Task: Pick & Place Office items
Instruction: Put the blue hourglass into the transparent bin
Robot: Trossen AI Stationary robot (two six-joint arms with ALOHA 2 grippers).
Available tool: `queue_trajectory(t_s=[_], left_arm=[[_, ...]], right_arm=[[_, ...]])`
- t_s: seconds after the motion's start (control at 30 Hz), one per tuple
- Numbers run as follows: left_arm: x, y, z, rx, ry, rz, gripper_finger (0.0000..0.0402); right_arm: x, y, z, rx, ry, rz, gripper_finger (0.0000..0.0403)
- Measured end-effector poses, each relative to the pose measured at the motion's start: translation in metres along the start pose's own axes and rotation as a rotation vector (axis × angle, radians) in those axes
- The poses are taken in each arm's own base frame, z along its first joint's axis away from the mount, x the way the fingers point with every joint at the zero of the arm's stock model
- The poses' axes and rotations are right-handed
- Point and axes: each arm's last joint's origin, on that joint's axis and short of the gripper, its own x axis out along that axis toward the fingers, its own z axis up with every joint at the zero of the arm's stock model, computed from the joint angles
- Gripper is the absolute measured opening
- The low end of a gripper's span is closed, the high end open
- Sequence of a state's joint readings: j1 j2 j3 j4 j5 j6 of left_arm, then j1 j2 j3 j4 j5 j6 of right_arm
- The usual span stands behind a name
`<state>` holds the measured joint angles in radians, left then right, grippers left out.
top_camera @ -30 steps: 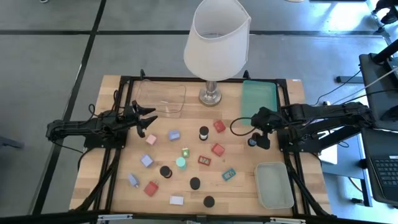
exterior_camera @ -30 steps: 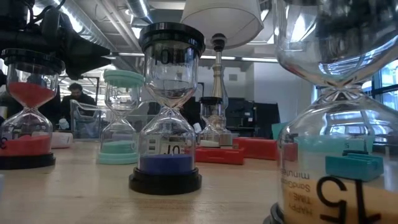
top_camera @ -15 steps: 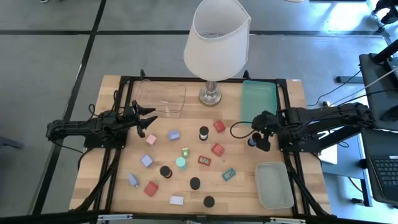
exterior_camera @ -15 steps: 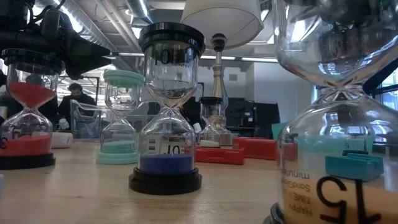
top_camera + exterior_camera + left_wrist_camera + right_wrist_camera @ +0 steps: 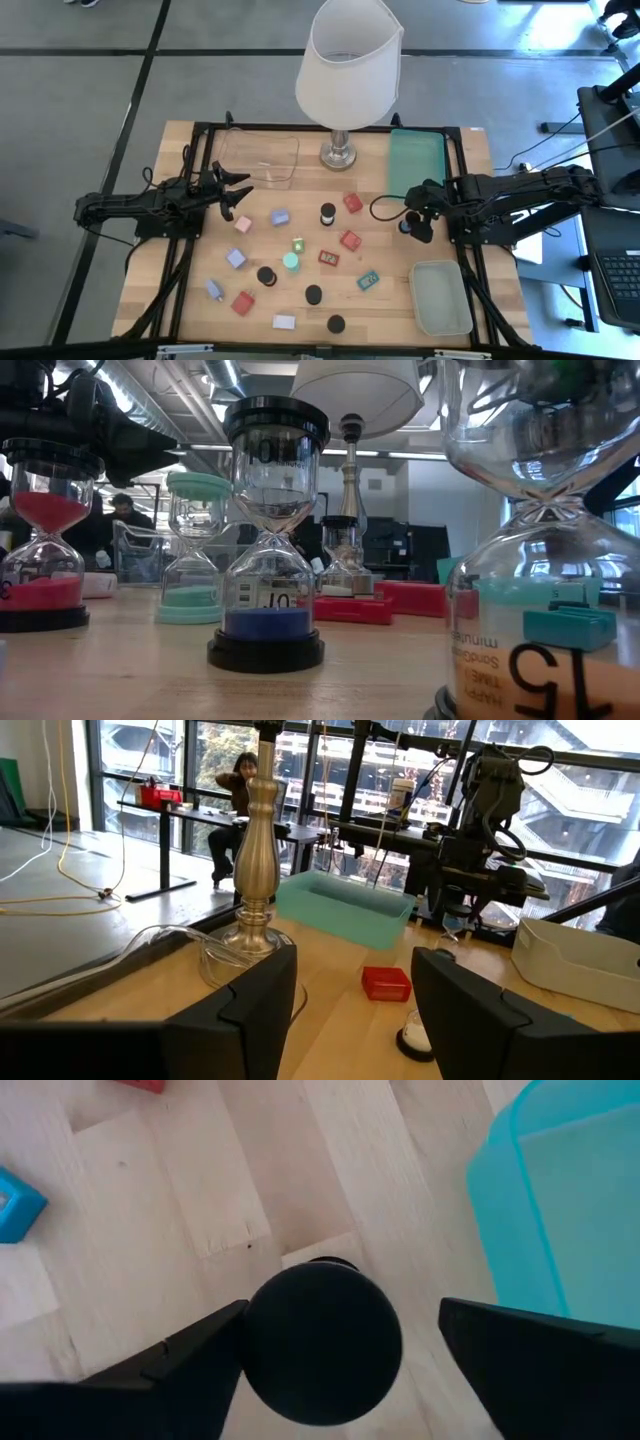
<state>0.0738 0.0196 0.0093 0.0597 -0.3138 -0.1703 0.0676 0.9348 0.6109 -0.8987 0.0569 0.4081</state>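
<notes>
Small sand timers and little blocks lie scattered over the wooden table (image 5: 190, 300). From above they show as black round caps (image 5: 328, 213), red (image 5: 349, 240), lavender (image 5: 279, 216), pink and white blocks, and teal bits. My right gripper (image 5: 412, 225) points steeply down, open, over a black-capped timer (image 5: 404, 227) standing upright near the green tray. In the right wrist view the cap (image 5: 322, 1342) lies between the two fingers. My left gripper (image 5: 240, 192) waits level and open at the table's left, with nothing between its fingers (image 5: 255, 1010). My right gripper comes from above at the timer's black top cap (image 5: 262, 1342). One finger (image 5: 190, 1365) shows right at the cap's edge, and the other (image 5: 520, 1360) stands apart from it. I cannot tell whether the near finger touches. The timer stands upright on the table.
A lamp with a big white shade (image 5: 348, 70) stands at the far middle on a metal foot (image 5: 340, 155). Beside it are a clear tray (image 5: 258, 160) on the left and a green tray (image 5: 415, 160) on the right. A pale tray (image 5: 440, 297) sits at the near right.
My right gripper has come down a little over the black-capped timer near the green tray. The timer stays where it was.
</notes>
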Motion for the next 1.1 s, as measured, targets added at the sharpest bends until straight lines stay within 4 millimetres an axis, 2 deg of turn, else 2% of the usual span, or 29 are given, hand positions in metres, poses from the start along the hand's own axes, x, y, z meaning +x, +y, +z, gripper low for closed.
queue_trajectory(t_s=[0.23,0.57,0.67,0.77,0.93,1.1], left_arm=[[0.0,0.0,0.0,0.0,-0.001,0.001,0.0196],[0.0,0.0,0.0,-0.002,-0.001,0.006,0.0196],[0.0,0.0,0.0,-0.002,-0.001,0.006,0.0196],[0.0,0.0,0.0,0.0,-0.002,0.009,0.0196],[0.0,0.001,0.007,-0.019,-0.075,0.068,0.0196],[-0.001,0.002,0.016,0.101,-0.162,0.142,0.0196]], right_arm=[[0.0,0.0,0.0,0.0,0.007,0.015,0.0217],[-0.003,0.001,0.004,-0.003,-0.029,0.002,0.0214],[-0.017,0.004,0.015,-0.029,-0.099,-0.017,0.0214],[-0.038,0.007,0.03,-0.075,-0.206,-0.051,0.0214],[-0.074,0.014,0.059,-0.127,-0.477,-0.1,0.0214],[-0.086,0.024,0.085,-0.188,-0.741,-0.055,0.0214]])
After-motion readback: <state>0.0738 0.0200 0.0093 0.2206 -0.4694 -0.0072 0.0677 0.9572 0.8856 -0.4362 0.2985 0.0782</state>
